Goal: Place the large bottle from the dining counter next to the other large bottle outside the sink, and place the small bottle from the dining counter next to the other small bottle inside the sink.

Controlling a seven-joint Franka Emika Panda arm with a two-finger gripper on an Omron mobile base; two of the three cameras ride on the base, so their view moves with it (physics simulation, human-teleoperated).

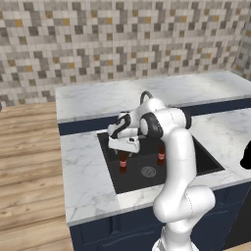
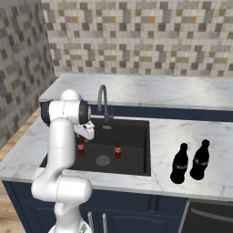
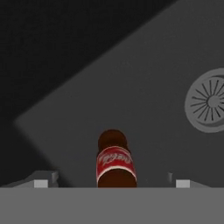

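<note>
The small bottle (image 3: 116, 164) stands upright in the sink (image 1: 206, 164), left of the drain (image 1: 148, 171); the gripper (image 3: 109, 183) straddles it, jaws apart; the other small bottle (image 1: 161, 157) stands right; two large bottles (image 2: 191, 161) stand outside.

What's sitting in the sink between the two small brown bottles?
Between the small bottle under the gripper and the other small bottle, bare black sink floor; the round drain sits just in front of that gap, seen in the right base view.
</note>
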